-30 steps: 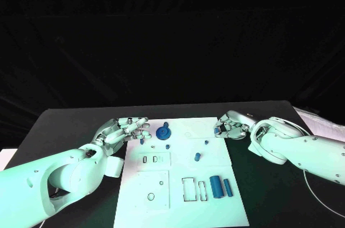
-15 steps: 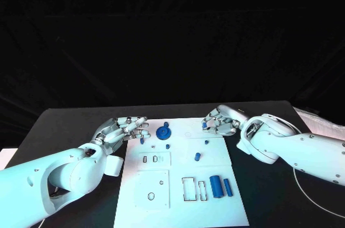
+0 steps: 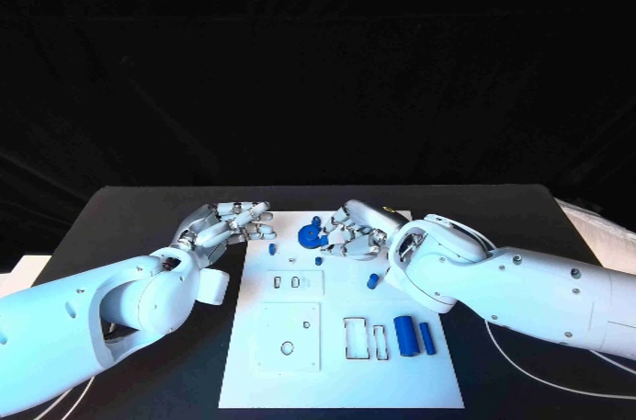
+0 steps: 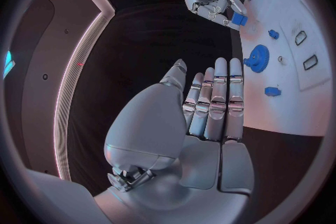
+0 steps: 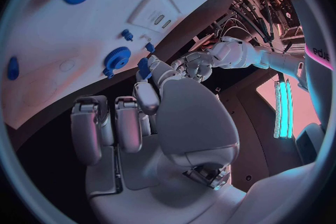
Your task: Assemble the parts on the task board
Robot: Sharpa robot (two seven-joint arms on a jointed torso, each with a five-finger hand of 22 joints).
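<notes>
Since a second ago, moved from the white rectangular task board's (image 3: pixel 342 365) right edge inward over its far end: silver right hand (image 3: pixel 347 232), now just beside the round blue toothed gear (image 3: pixel 311 237) and pinching a small blue block-shaped part (image 4: pixel 239 19) between thumb and fingertip, other fingers curled. Unmoved at the board's far left corner: silver left hand (image 3: pixel 225 226), fingers straight and pressed side by side, holding nothing. Lying near the board's right edge: two blue cylindrical pegs (image 3: pixel 414 335), beside outlined slots; small blue pieces scattered toward the far end.
</notes>
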